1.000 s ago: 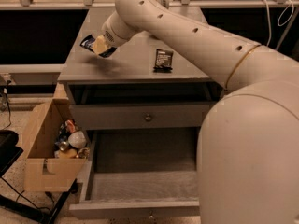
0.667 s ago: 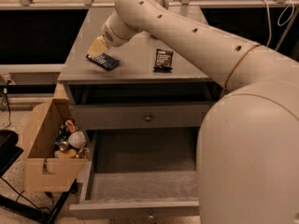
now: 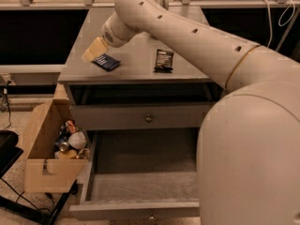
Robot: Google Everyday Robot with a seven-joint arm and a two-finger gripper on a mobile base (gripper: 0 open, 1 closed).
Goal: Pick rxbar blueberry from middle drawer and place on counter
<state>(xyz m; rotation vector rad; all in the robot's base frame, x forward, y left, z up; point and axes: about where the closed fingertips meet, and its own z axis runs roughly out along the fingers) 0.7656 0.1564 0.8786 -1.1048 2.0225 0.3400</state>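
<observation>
Only the one camera view to go on. The counter (image 3: pixel 136 55) is a plain matte grey top, seen from above and in front. The rxbar blueberry (image 3: pixel 107 63) is lying flat on it, out toward the 9 o'clock edge. The gripper (image 3: pixel 93 50) sits right at the bar's 10 o'clock corner, either touching it or just off it. I can't tell how far open it is, but it hasn't got hold of the wrapper. The arm (image 3: pixel 197 46) comes in from 4 o'clock and fills the whole right side of the shot.

At about 3 o'clock from the blue bar, well apart from it, there's a black-wrapped bar (image 3: pixel 164 60) on the same top. Below the counter there's a closed grey drawer front (image 3: pixel 112 117) with a small round knob (image 3: pixel 148 118). Under that, the middle drawer (image 3: pixel 145 186) is pulled way out toward 6 o'clock, showing its bare grey tray.

Room-wise, an open cardboard box (image 3: pixel 35 139) with some cans and bits in it stands at 8 o'clock, right up against the cabinet. The floor (image 3: pixel 14 125) is speckled tan. There are dark panels behind the counter and a white cable (image 3: pixel 269 13) hanging at 1 o'clock.
</observation>
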